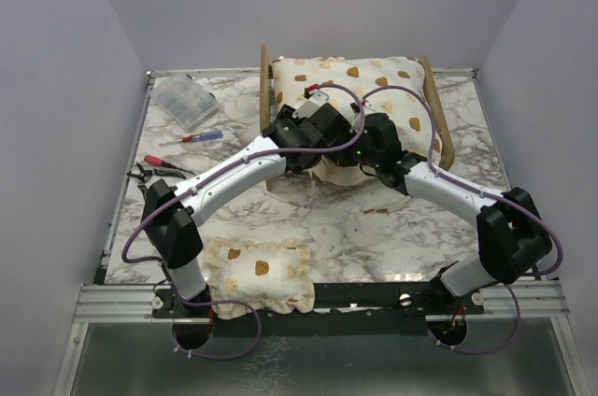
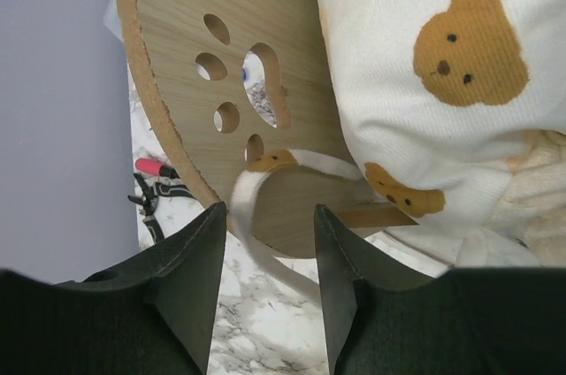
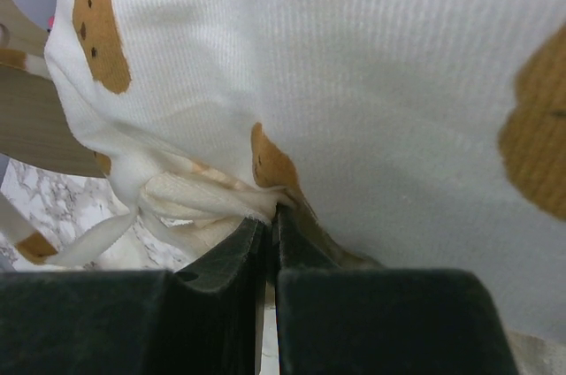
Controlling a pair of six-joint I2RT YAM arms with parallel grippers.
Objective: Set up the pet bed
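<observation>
Pet bed stood at the far middle of the bench. Nearest, a pillow lay at the front edge. Left fingers stood partly open, gripping nothing, near the headboard. Right fingers were pinched on the hem of the cushion, which lay on the bed.

Bright, diffuse light from above casts only soft shadows on the worktop, and the close wrist views look fairly sharp, their foregrounds dark.

Lab test cell: plain walls around a marble-print table.
</observation>
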